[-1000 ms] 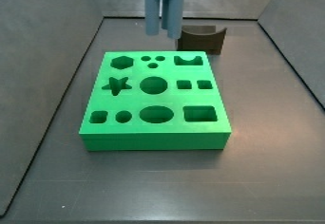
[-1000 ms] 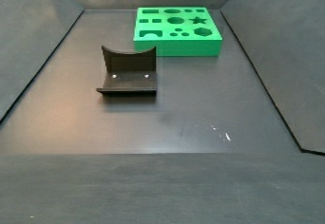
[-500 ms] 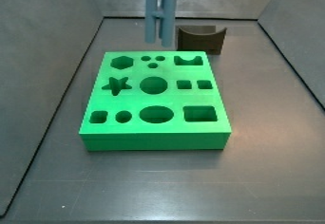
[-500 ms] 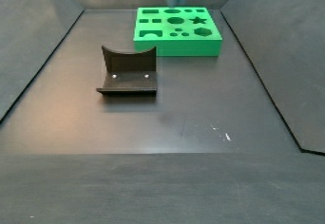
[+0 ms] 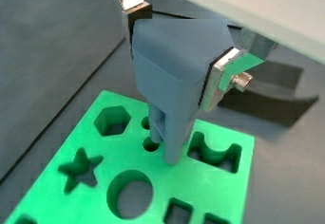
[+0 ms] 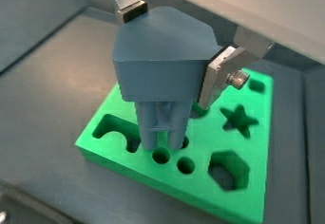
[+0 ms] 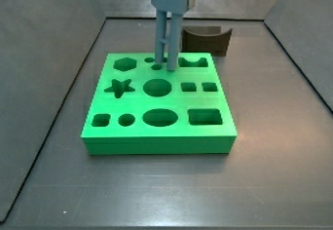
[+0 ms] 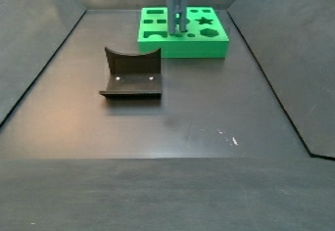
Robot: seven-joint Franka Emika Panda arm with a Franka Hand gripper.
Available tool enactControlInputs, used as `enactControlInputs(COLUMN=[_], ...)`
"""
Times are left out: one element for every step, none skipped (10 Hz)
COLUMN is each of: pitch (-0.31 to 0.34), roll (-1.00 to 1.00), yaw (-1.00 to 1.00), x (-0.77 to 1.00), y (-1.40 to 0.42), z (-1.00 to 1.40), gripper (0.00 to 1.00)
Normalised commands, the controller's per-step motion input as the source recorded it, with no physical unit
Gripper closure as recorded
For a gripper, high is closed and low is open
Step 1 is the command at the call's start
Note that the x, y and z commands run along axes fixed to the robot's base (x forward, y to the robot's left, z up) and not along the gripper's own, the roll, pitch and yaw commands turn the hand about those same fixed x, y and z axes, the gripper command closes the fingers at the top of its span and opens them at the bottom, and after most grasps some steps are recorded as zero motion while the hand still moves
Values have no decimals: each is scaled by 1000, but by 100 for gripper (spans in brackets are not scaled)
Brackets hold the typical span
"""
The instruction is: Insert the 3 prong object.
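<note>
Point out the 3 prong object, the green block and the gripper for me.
3 prong object (image 6: 160, 62), wrist view, blocky top.
Green block (image 7: 221, 129), side view, bare top near the front corner.
Gripper (image 5: 178, 40), wrist view, between the fingers, over the held piece.

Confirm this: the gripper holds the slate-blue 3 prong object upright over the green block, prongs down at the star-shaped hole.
Wrong in one respect: the prongs of the 3 prong object come down at the triangle of three small round holes, not the star-shaped hole, as a side view shows. The rest holds: the gripper holds it upright over the green block, prongs down.
</note>
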Motion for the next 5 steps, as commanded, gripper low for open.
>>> enactControlInputs(pitch=[10, 0, 0, 0, 0], roll=[96, 0, 16, 0, 19], yaw=[-926, -789, -717, -451, -489], x=[-143, -334, -557, -503, -306], y=[0, 123, 103, 326, 206], z=[-74, -40, -89, -86, -163], gripper=[100, 100, 100, 100, 100])
